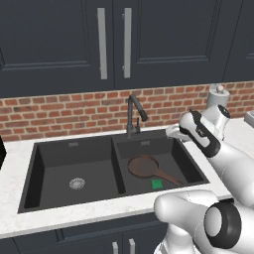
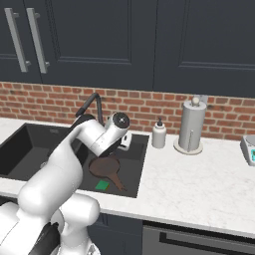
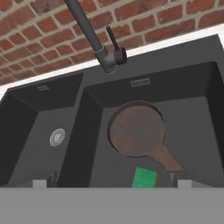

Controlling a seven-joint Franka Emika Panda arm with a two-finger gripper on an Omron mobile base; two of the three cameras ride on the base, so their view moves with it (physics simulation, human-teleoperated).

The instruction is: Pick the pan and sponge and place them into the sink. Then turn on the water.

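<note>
My gripper (image 3: pixel 109 181) hangs wide apart and empty above the black sink (image 1: pixel 74 143). In its right basin lies the pan (image 1: pixel 144 166), handle pointing toward four o'clock, and the green sponge (image 1: pixel 157 184) sits just beside that handle, at six o'clock of the pan.

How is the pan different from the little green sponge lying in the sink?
The pan is round, brownish and far bigger; the sponge is a small bright green rectangle. The pan has a long thin handle; the sponge has none. Both lie in the sink's right basin, the sponge beside the handle.
</note>
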